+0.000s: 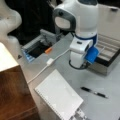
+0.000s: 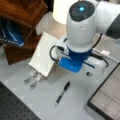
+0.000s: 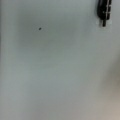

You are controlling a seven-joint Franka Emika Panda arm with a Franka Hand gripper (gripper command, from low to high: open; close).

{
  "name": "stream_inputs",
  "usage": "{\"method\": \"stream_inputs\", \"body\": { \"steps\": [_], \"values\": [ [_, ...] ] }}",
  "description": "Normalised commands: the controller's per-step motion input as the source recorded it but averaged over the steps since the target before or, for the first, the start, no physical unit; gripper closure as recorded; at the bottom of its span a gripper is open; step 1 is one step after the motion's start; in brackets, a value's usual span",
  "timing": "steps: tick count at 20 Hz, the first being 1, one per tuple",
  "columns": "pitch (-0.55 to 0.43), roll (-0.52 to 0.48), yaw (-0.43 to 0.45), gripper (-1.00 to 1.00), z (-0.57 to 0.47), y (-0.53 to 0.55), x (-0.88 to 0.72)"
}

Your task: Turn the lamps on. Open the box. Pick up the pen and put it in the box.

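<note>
Beside the open black-lidded, silver-sided box point(image 1: 108, 53) with beige compartments, the slim black pen point(image 1: 94, 92) lies unpicked on the grey table point(image 2: 20, 85). The gripper is hidden beneath the white arm point(image 2: 81, 37); its spread cannot be told.

We are looking at a lab bench: a perforated optical breadboard point(image 2: 15, 105) is lying beside a grey table point(image 2: 75, 110) below the white robot arm point(image 2: 81, 30).

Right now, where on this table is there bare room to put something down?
Bare table lies around the pen, between the notebook and the open box. It is clear of the tray and cord. The gripper is hidden under the arm.
</note>
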Motion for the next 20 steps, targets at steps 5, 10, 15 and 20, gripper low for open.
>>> {"method": "stream_inputs", "body": {
  "steps": [5,10,15,20],
  "values": [
    [-0.058,-0.141,0.3,-1.0,-0.12,-0.05,0.06],
    [-0.046,-0.122,0.421,-1.0,-0.1,-0.04,0.1],
    [-0.002,-0.068,0.373,-1.0,-0.06,-0.01,0.13],
    [0.066,-0.048,0.334,-1.0,-0.04,-0.01,0.23]
  ]
}}
